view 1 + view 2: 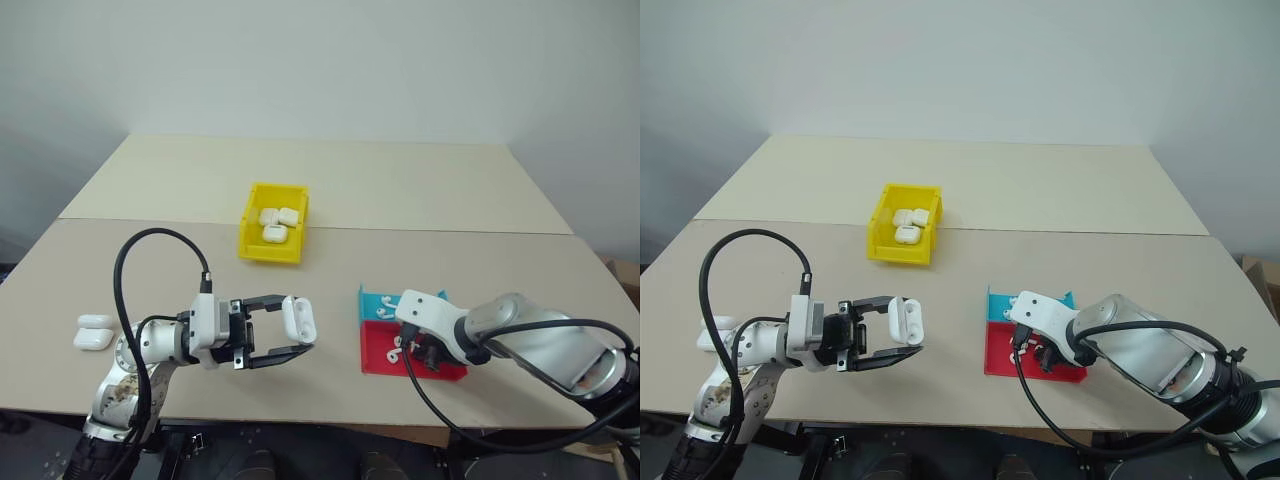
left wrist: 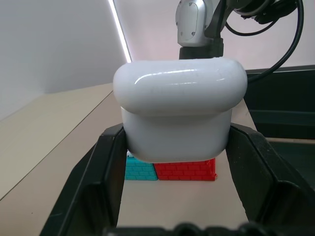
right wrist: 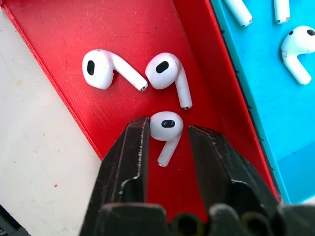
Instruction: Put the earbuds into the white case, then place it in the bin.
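Over the red tray (image 3: pixel 59 44), the right gripper (image 3: pixel 167 135) brackets an earbud (image 3: pixel 166 129), jaws apart; the left gripper (image 1: pixel 292 335) clamps a white case (image 1: pixel 298 318).

Bright, even lighting; soft shadows, sharp focus

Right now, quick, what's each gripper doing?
Left gripper: shut on a glossy white rounded earbud case.
Right gripper: open, fingers straddling a tiny white earbud in the shallow red tray.
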Controlling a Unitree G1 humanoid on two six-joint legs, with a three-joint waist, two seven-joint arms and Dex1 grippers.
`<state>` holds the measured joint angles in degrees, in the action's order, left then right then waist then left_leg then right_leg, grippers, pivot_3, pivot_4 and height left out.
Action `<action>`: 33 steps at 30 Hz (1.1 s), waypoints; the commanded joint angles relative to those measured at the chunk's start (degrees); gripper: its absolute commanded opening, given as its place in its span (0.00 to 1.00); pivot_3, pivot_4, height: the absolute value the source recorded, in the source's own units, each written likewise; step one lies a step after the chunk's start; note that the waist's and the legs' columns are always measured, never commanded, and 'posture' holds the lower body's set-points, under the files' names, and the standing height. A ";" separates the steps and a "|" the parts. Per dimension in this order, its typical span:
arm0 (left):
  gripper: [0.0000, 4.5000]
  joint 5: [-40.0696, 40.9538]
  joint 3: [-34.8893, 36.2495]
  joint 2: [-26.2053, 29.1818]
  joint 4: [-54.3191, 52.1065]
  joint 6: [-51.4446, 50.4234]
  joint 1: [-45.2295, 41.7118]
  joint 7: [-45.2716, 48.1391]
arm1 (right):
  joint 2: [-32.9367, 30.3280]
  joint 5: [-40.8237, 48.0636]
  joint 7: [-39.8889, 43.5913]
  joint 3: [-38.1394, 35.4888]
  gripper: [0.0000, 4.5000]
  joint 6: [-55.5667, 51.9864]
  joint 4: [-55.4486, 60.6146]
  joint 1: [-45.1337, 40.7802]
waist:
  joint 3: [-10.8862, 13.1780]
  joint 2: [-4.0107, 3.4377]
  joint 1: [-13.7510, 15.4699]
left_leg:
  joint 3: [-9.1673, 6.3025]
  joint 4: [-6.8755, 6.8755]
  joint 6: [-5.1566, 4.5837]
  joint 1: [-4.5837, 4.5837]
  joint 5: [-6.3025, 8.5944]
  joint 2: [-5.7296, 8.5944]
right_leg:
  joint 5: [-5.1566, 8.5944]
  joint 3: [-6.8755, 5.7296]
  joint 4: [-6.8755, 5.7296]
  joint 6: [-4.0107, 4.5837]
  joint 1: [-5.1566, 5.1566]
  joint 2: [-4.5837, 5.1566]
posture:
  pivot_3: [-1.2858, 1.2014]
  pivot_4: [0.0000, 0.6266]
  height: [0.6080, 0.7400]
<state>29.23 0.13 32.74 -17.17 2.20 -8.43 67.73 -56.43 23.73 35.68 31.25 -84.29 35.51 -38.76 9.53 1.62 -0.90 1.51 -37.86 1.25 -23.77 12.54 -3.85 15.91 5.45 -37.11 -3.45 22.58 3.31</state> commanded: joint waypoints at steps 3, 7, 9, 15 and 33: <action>0.61 0.51 -0.01 0.65 -2.12 -0.31 -0.20 -0.55 | -0.13 -0.24 -0.12 -0.15 0.39 0.25 1.32 0.24 | 0.00 0.00 0.00 | 0.00 0.00 0.00 0.00 0.00 0.00 | 0.00 0.00 0.00 0.00 0.00 0.00 | 0.52 0.24 1.00; 0.61 0.06 -0.18 0.66 -2.07 -0.17 -0.07 -0.65 | -0.34 -0.69 -0.24 0.33 0.39 0.94 1.32 0.40 | 0.00 0.00 -0.01 | 0.00 0.00 0.00 0.00 0.00 0.00 | 0.00 0.00 0.00 0.00 0.01 0.00 | 0.52 0.24 1.00; 0.61 -0.03 -0.24 0.58 -2.11 -0.07 0.01 -0.78 | -0.43 -0.95 -0.32 0.60 0.39 1.32 1.21 0.55 | 0.00 0.00 -0.02 | 0.00 0.01 0.00 0.00 0.00 0.00 | 0.00 0.00 0.00 0.00 0.01 0.00 | 0.52 0.24 1.00; 0.61 -0.14 -0.28 0.91 -2.33 -0.19 0.24 -1.02 | -0.61 -1.43 -0.18 0.90 0.19 1.94 1.53 1.02 | 0.00 0.00 -0.04 | 0.00 0.01 0.00 0.00 0.00 0.00 | 0.00 0.00 0.00 0.00 0.01 0.00 | 0.52 0.24 1.00; 0.61 8.33 -0.59 0.03 -9.90 -9.95 -6.91 -4.88 | -8.87 8.17 12.63 -31.41 0.14 12.06 9.77 3.12 | 0.01 0.00 0.20 | -0.03 0.01 0.00 -0.31 0.00 -0.01 | 0.00 -0.03 0.01 -0.01 0.28 0.00 | 0.52 0.24 1.00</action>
<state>35.55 -0.27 33.16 -24.57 -6.51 -14.28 63.90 -65.18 30.86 46.70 6.66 -76.83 44.32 -35.91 9.54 1.62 -0.70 1.47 -37.85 1.24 -24.08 12.54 -3.85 15.91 5.40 -37.07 -3.46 22.85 3.30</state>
